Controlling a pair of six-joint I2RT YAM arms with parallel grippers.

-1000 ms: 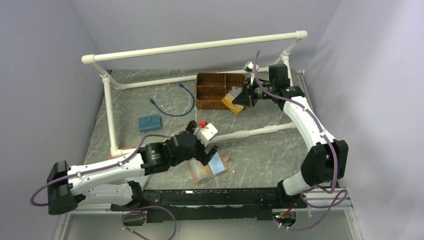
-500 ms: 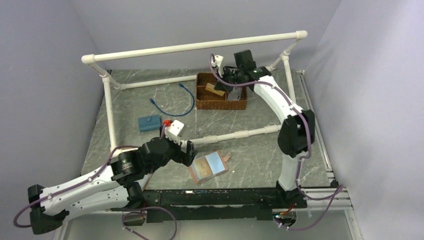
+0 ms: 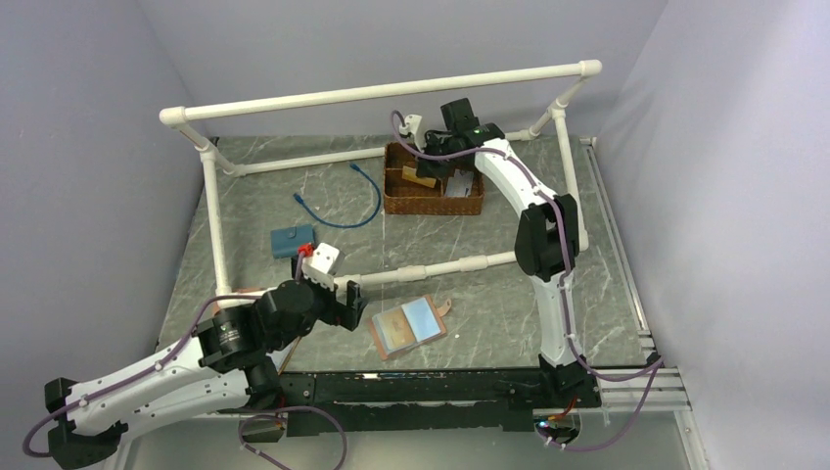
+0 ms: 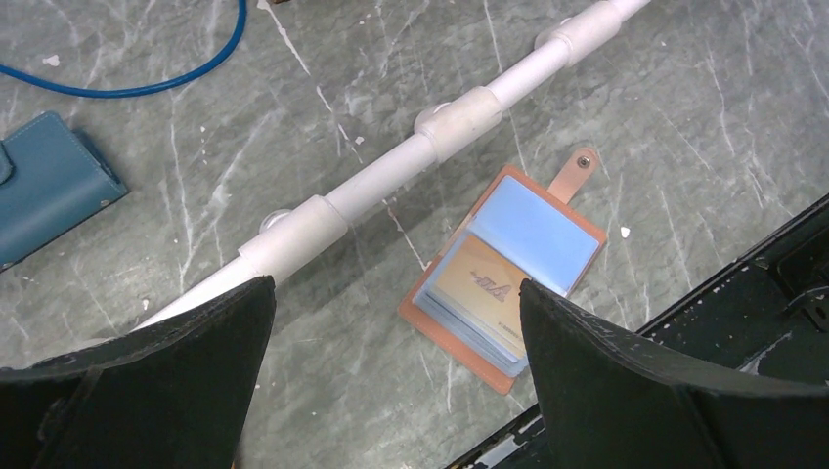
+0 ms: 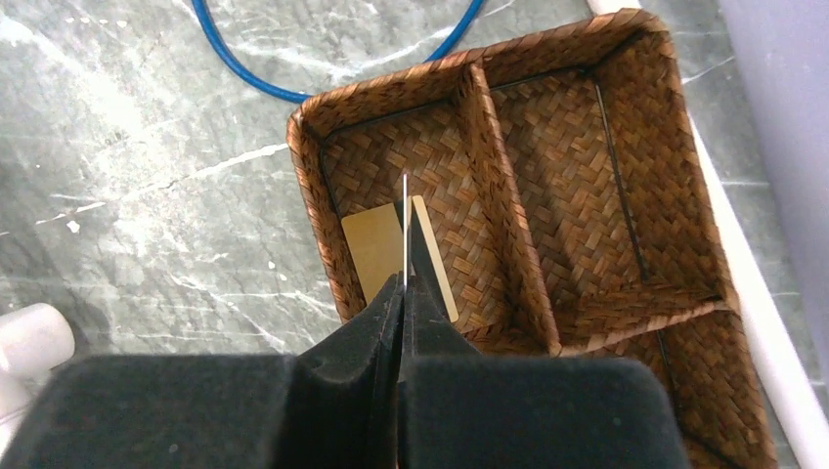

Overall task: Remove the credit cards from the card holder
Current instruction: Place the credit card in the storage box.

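The reddish-brown card holder (image 3: 408,326) lies open on the table near the front, and shows in the left wrist view (image 4: 467,344). A yellowish-tan credit card (image 4: 482,287) sits in its grey-blue pockets. My left gripper (image 3: 356,302) is open and empty, just left of the holder and above the table (image 4: 396,283). My right gripper (image 3: 435,164) hangs over the wicker basket (image 3: 395,200), shut on a thin card seen edge-on (image 5: 404,220). Another yellowish-tan card (image 5: 375,249) lies flat in the basket's left compartment below it.
A white PVC pipe frame (image 3: 377,93) surrounds the work area, and its low rail (image 4: 420,147) runs just behind the card holder. A small blue wallet-like block (image 3: 292,240) and a blue cable (image 3: 354,201) lie at the back left. The basket (image 5: 508,244) has several compartments.
My right arm has swung left from beside the basket to over its left compartment, still holding a card. My left arm has drawn back to the left, off the card holder.
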